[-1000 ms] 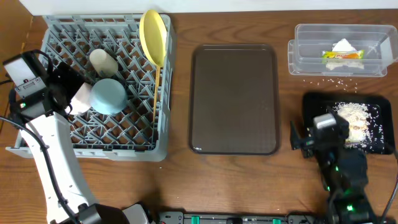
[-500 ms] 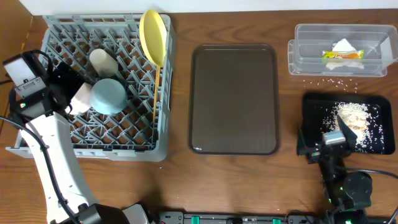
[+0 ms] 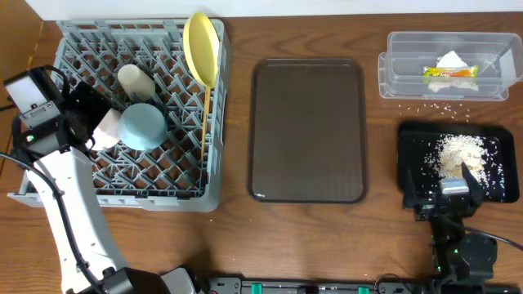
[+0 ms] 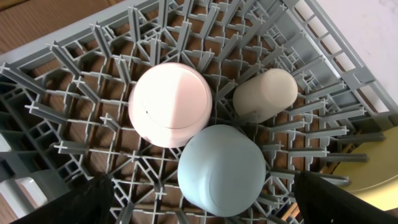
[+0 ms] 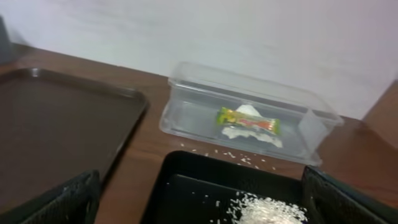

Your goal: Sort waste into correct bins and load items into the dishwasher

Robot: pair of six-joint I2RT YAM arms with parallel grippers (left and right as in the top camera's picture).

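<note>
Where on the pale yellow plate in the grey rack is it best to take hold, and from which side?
Probably the upper rim of the pale yellow round plate, coming from above. It stands on edge at the corner of the large grey plastic dish rack, leaning a little, so that rim is free and thin enough for one finger on each face.

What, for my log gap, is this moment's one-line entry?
left jaws open; right jaws open; blue bowl in rack; wrapper in tub; crumbs in black tray

Rice crumbs in black tray
</note>
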